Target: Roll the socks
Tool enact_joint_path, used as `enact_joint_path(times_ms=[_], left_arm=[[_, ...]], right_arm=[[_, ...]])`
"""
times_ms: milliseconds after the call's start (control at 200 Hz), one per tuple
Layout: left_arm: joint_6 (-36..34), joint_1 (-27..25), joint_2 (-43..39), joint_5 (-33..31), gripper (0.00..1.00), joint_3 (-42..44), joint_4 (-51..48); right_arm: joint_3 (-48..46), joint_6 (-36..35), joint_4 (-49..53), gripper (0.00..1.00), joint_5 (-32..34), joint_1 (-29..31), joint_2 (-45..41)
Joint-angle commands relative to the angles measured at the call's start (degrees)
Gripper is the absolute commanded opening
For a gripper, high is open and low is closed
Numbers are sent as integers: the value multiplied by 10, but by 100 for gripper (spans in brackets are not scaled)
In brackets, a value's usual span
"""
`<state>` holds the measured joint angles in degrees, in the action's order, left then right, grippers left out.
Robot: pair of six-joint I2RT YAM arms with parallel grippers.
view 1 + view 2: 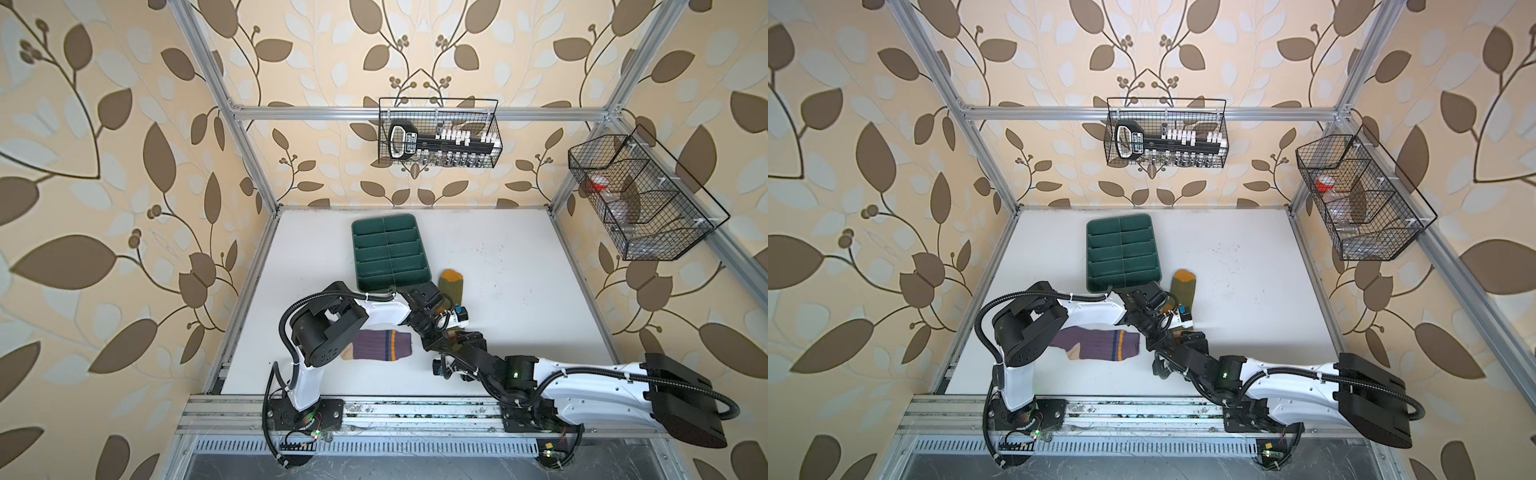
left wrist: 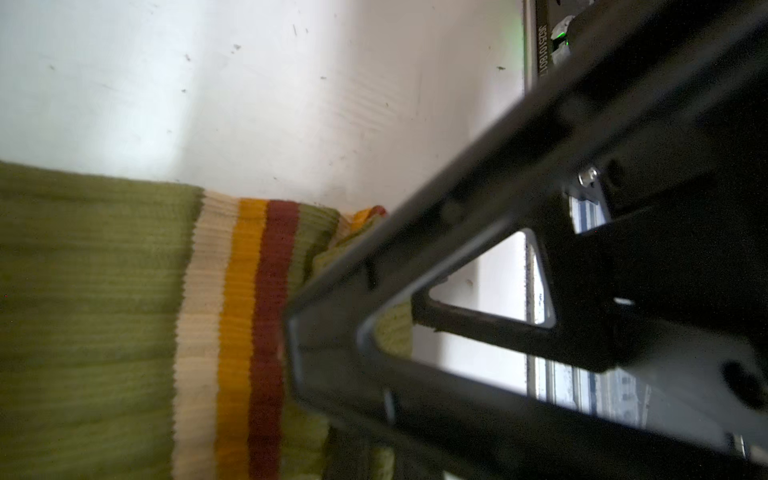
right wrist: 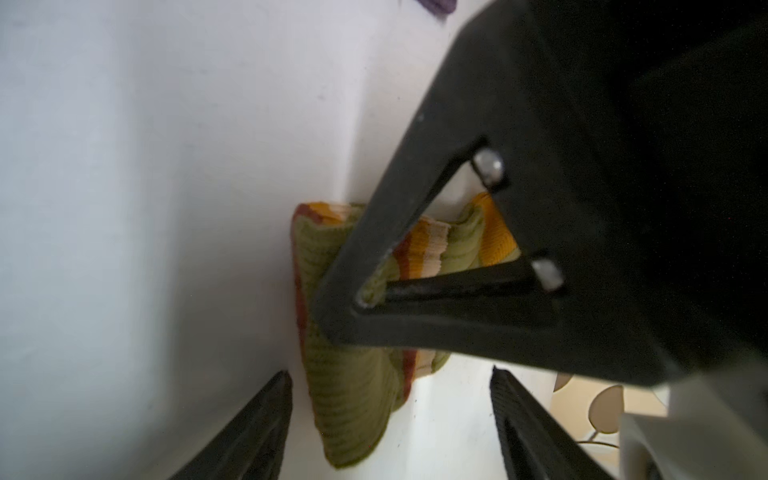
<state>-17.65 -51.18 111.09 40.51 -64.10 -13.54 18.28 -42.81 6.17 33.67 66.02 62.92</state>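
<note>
As the left tool (image 3: pixel 353 307) is clamped shut on the folded cuff of the olive sock (image 1: pixel 451 286), we judge the first turn to be in hand. This sock lies at the middle of the bench (image 1: pixel 519 270), toe far, cuff near, beneath both tools. The right tool (image 3: pixel 390 374) stands open, fingers (image 3: pixel 262 428) either side of the bunched cuff, gripping nothing. The purple sock (image 1: pixel 382 345) lies flat at near left, untouched. Next, we would close the right tool on the fold and turn it towards the toe.

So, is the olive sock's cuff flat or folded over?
Folded over: in the right wrist view the olive sock has its striped cuff doubled back, pinched by the left end effector.
</note>
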Motion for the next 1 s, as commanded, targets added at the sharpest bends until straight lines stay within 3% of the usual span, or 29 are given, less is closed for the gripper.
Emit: enact_joint_path(times_ms=[0, 175, 230, 365, 425, 560, 670, 855, 995], left_arm=[[4, 0, 8, 14, 3, 5, -14], [6, -1, 1, 18, 4, 12, -4], [7, -1, -1, 20, 4, 12, -1], [11, -1, -11, 16, 7, 16, 4], [17, -1, -22, 7, 12, 22, 13], [27, -1, -64, -24, 33, 37, 35], [6, -1, -128, -89, 44, 49, 31], [-43, 4, -298, -214, 65, 90, 48], [-100, 13, -465, -353, 69, 150, 93]], right_arm=[[-13, -11, -56, 68, -26, -20, 33], [-16, -11, -59, 43, -42, -21, 63], [-19, -16, -58, 39, -45, -21, 63], [-22, -22, -33, 7, -59, -18, 50], [-21, -23, -15, 0, -71, -18, 43], [-4, -9, 43, 0, -111, -17, 40], [20, 4, 128, 0, -188, -27, 45], [24, -4, 164, 0, -262, -45, 22], [53, -11, 229, 0, -345, -90, 25]])
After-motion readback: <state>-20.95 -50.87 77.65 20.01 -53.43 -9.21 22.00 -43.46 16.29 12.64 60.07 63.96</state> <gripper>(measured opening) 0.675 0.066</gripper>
